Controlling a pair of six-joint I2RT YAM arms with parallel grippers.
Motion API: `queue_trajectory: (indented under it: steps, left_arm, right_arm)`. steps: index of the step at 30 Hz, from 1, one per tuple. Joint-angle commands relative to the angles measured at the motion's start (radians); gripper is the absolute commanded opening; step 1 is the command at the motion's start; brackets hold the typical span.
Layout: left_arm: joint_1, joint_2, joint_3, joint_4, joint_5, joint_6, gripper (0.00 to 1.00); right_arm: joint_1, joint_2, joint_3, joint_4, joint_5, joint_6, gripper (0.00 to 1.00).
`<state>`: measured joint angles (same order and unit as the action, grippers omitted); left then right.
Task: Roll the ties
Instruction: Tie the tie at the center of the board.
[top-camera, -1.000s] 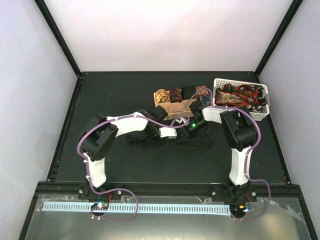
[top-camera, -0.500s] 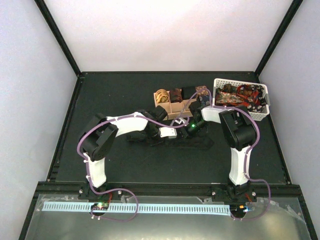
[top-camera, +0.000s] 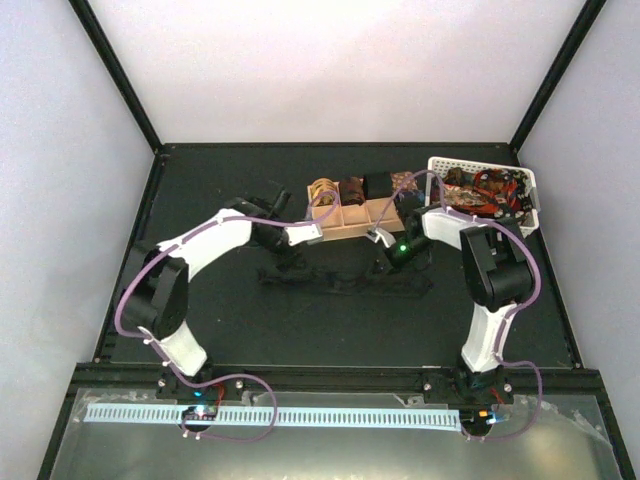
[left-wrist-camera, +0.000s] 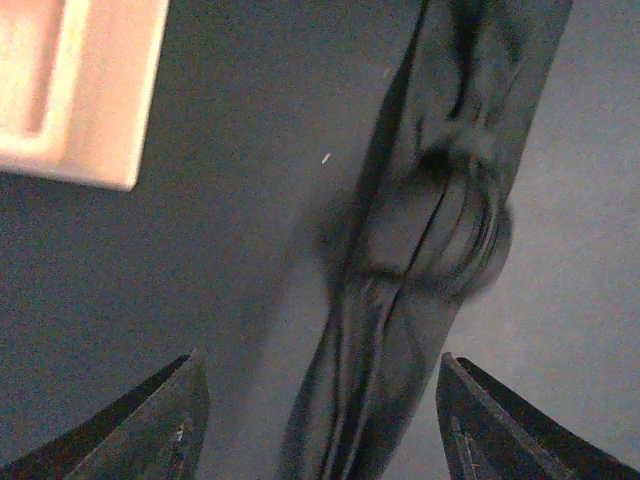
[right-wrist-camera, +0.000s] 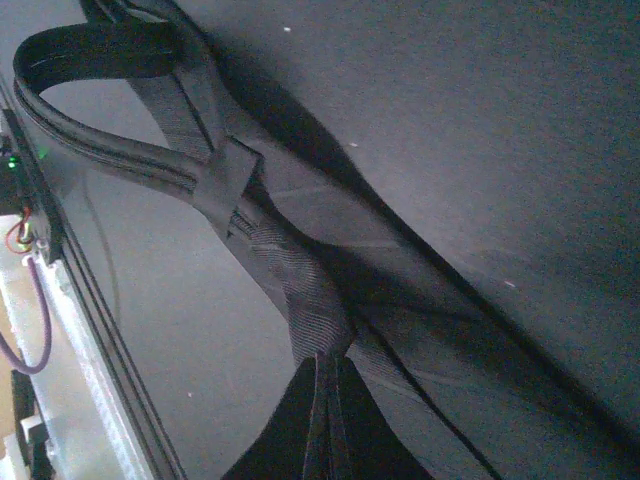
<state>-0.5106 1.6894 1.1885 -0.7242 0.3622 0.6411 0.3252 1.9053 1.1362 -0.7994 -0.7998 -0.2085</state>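
Note:
A black tie (top-camera: 340, 281) lies stretched across the dark table in front of the tray, seen close up as the black tie (left-wrist-camera: 430, 220) and the black tie (right-wrist-camera: 290, 270) in the two wrist views. My left gripper (top-camera: 284, 256) hovers over its left end; in the left wrist view the left gripper (left-wrist-camera: 318, 358) is open, a finger on each side of the strip and apart from it. My right gripper (top-camera: 388, 264) is shut on the tie's fabric, and in the right wrist view the right gripper (right-wrist-camera: 325, 395) pinches it just below the keeper loop (right-wrist-camera: 226, 180).
A tan wooden tray (top-camera: 345, 215) behind the tie holds rolled ties: gold (top-camera: 322, 192), brown (top-camera: 352, 189), black (top-camera: 377, 184) and a patterned one (top-camera: 405, 181). A white perforated basket (top-camera: 520, 228) at the back right holds several loose ties. The tray's corner (left-wrist-camera: 90, 120) shows in the left wrist view.
My left gripper opened, let go of the tie and swung left and back. My right gripper closed on the tie and shifted slightly right.

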Motion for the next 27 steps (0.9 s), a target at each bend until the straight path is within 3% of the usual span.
queue_trajectory:
  steps: [1,7,16,23,25,27]
  left_arm:
    - [0.101,-0.034,-0.046,-0.089,0.021,0.137,0.67]
    - [0.132,-0.038,-0.141,-0.042,-0.055,0.217,0.65]
    - [0.151,-0.003,-0.221,0.048,-0.199,0.259,0.51]
    - [0.166,-0.022,-0.248,0.072,-0.225,0.272,0.39]
    - [0.166,-0.027,-0.247,0.072,-0.215,0.268,0.38]
    - [0.165,-0.035,-0.244,0.072,-0.193,0.262,0.38]
  right_arm:
    - [-0.037,-0.036,-0.026,-0.054,0.089,-0.073,0.01]
    - [-0.047,-0.060,-0.043,-0.079,0.107,-0.106,0.01]
    - [-0.116,-0.096,-0.058,-0.124,0.267,-0.181,0.01]
    - [-0.117,-0.105,-0.050,-0.137,0.326,-0.228,0.01]
    - [-0.117,-0.116,-0.045,-0.160,0.302,-0.243,0.13]
    - [-0.124,-0.142,-0.039,-0.179,0.283,-0.254,0.17]
